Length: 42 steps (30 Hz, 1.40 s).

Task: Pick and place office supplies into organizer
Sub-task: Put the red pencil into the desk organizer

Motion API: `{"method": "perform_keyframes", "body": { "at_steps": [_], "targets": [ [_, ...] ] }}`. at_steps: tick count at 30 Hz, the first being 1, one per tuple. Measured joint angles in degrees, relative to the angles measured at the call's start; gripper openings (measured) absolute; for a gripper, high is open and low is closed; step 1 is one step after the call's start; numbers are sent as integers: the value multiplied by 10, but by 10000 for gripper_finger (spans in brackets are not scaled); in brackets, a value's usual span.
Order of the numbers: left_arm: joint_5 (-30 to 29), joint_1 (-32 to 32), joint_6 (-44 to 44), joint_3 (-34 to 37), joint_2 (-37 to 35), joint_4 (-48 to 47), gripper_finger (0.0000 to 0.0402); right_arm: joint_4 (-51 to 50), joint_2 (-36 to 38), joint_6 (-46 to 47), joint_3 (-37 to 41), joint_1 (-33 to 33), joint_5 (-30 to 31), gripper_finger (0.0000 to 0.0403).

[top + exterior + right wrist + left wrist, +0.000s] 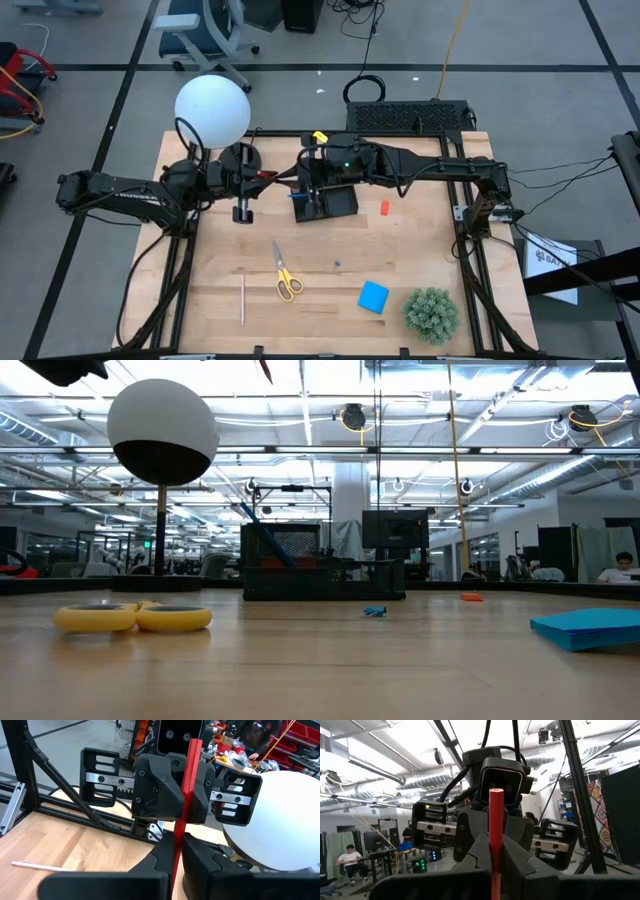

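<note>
The left gripper (262, 174) and right gripper (297, 172) meet above the tabletop (420, 235), both with jaws closed on one red pencil (268, 173) held between them, left of the organizer (325, 201). The organizer holds a blue pen (252, 518). On the tabletop lie a wooden pencil (242, 298), scissors (285, 274), a red eraser (384, 208) and a blue notepad (373, 296).

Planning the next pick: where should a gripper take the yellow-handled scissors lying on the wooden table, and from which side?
Probably the slim blades just beyond the pivot of the yellow-handled scissors, from straight above, closing across them: they lie flat and closed, and the handle loops look wider. The left gripper and right gripper are shut on the thin red pen.
</note>
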<state>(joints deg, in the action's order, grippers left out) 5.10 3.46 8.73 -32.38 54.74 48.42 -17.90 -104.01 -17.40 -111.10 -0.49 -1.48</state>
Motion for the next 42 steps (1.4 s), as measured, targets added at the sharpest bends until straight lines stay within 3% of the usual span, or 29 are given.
{"method": "perform_keyframes", "body": {
  "at_steps": [18,36,42],
  "targets": [
    [-7,9,2,-1,0,-25,2,-83,32,17,0,-2,32,143],
    [13,85,-44,-2,0,-128,1,-216,72,8,0,-3,62,140],
    [21,97,-38,-64,1,-277,1,-224,72,-5,0,-3,62,133]
  ]
}}
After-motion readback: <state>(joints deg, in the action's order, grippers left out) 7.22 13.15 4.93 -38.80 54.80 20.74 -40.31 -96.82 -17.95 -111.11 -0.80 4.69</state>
